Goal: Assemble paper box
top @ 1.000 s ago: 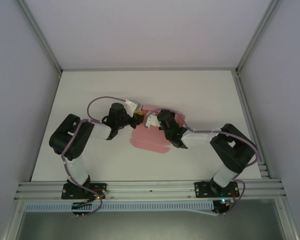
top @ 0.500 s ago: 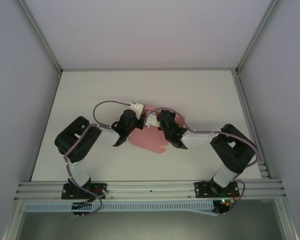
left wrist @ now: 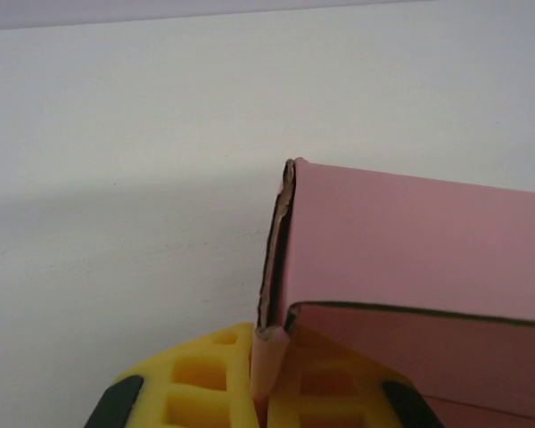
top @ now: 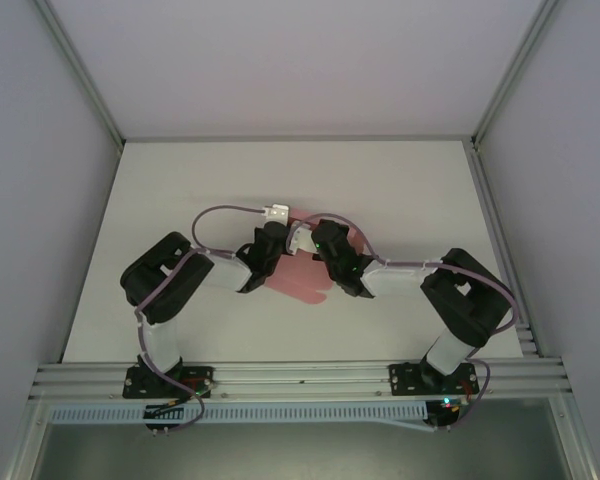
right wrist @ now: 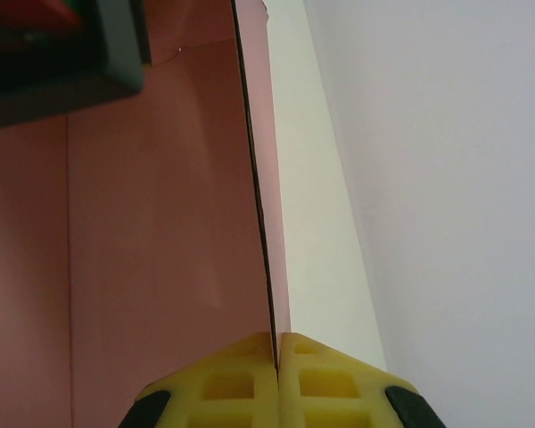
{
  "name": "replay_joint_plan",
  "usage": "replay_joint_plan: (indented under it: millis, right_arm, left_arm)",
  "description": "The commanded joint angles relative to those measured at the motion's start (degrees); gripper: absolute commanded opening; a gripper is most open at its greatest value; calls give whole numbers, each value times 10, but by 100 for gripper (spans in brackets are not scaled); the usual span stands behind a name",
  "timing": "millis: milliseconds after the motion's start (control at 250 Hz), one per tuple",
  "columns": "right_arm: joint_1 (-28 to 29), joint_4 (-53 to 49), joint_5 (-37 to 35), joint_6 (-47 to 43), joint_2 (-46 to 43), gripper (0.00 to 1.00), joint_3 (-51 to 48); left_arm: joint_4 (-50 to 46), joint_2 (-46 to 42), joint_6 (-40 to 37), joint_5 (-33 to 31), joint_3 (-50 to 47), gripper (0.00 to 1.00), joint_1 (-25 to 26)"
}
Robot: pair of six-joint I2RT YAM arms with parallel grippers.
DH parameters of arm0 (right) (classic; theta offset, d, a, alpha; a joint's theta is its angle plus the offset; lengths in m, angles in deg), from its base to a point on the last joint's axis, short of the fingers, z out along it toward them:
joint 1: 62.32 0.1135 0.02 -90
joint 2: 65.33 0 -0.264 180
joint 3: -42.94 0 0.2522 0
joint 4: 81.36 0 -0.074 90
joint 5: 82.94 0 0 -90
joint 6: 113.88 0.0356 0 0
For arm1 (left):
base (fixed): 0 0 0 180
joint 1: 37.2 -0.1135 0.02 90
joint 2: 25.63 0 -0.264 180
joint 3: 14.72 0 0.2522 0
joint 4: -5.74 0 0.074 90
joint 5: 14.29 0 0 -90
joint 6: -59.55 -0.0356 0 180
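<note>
Pale walls (top: 30, 150) enclose white table (top: 400, 190) and paper box (top: 302, 282).

We can read no text, label, brand, number or sign anywhere in these views; the paper box (left wrist: 410, 250) shows us only plain pink faces.
</note>
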Motion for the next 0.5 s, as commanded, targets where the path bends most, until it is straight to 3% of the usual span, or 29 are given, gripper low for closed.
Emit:
replay_joint_plan:
  millis: [0, 124, 168, 224, 299, 355, 495]
  right_arm:
    - [9, -85, -13, 25, -7, 0, -18]
    - [9, -90, -14, 27, -9, 0, -15]
    - [10, -95, -13, 28, -7, 0, -13]
    - [9, -97, -13, 29, -6, 0, -10]
    - [9, -99, -11, 32, -5, 0, -8]
    - [9, -102, -8, 34, -4, 0, -8]
    - [9, -108, -6, 35, -3, 0, -6]
  left_arm:
    - [-108, 34, 37, -207, -5, 0, -51]
    - [-114, 32, 27, -208, -11, 0, -49]
    - [-96, 29, 16, -176, -20, 0, -51]
    - [-46, 22, -15, -101, -43, 16, -53]
    - [2, 6, -33, 1, -68, 21, -57]
    - [20, -3, -39, 60, -77, 32, -61]
    - [37, -16, -30, 117, -80, 43, -68]
